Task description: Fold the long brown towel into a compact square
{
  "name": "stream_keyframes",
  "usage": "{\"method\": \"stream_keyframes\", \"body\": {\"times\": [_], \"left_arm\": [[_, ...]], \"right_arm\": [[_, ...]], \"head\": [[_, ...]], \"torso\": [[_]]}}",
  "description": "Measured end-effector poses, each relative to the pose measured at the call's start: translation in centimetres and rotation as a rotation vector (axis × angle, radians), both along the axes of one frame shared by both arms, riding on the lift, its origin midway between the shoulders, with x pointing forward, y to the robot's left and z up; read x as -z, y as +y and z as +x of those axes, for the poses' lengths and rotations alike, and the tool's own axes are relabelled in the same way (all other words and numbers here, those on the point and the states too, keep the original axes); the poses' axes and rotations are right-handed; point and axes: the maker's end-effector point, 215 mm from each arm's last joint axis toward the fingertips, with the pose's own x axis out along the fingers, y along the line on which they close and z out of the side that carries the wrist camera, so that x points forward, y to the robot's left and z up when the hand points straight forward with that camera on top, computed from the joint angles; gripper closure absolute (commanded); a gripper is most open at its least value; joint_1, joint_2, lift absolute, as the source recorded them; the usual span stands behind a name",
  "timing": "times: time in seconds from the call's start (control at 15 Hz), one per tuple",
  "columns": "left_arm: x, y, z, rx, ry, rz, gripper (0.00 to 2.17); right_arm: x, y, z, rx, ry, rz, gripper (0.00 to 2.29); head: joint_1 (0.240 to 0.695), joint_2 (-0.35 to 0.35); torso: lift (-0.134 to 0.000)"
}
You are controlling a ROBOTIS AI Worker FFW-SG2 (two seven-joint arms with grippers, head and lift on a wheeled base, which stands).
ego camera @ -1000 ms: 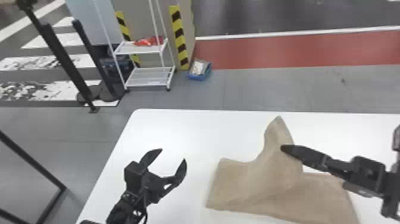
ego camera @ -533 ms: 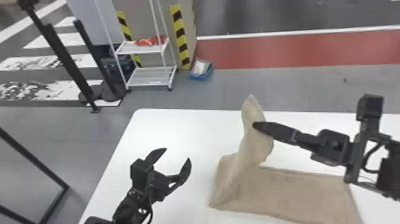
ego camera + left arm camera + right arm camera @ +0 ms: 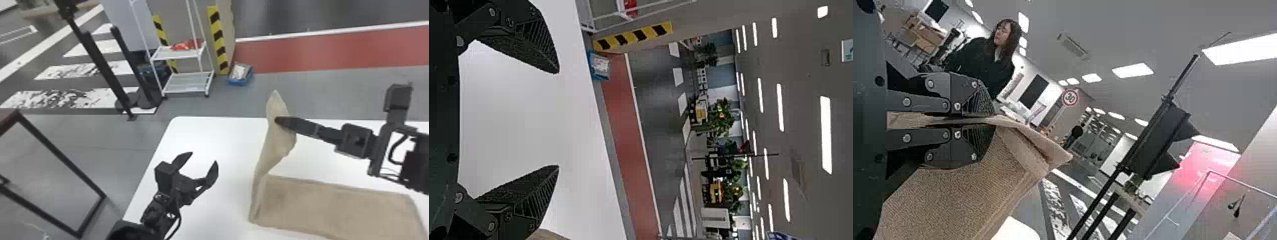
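In the head view, a grey floor with a red lane point(image 3: 322, 49) lies behind a white table point(image 3: 198, 137), whose far edge runs across the middle. A white wire rack point(image 3: 188, 83) stands at eleven o'clock and a blue tray point(image 3: 241, 79) on the floor at one. The left gripper point(image 3: 205, 158) is over the table around six o'clock, its arm coming in from seven, its fingers spread wide with nothing between them. The right gripper point(image 3: 278, 120) is at three o'clock, holding the raised end of the brown towel point(image 3: 338, 207). That end peaks at two o'clock and hangs down as a narrow sheet; the rest lies flat on the table around four o'clock, apart from the left gripper.

In the left wrist view, the red lane and a yellow-and-black striped strip point(image 3: 633, 36) lie beyond the table. The left gripper point(image 3: 558, 119) is wide, and a sliver of towel shows near one finger.

In the right wrist view, a dark traffic light point(image 3: 1158, 142) stands in the room under ceiling lamps. The right gripper point(image 3: 994, 121) pinches the towel, with cloth between its fingers and a folded corner jutting beyond their tips.
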Motion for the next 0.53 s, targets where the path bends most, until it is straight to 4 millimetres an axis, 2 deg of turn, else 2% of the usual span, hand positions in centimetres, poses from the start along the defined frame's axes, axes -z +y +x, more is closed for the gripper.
{"method": "stream_keyframes", "body": {"times": [0.13,0.33,0.53], "left_arm": [[0.3,0.1,0.2,-0.004,0.004,-0.002,0.23],[0.8,-0.5,0.8,-0.003,0.011,-0.010,0.23],[1.1,-0.7,1.0,-0.005,0.017,-0.014,0.23]], "right_arm": [[0.4,0.0,0.2,-0.029,0.021,0.035,1.06],[-1.2,0.0,1.3,-0.040,-0.027,0.094,1.06],[-1.1,0.6,2.0,-0.063,-0.038,0.095,1.06]], "head": [[0.695,0.314],[0.695,0.303],[0.695,0.302]], "torso": [[0.000],[0.000],[0.000]]}}
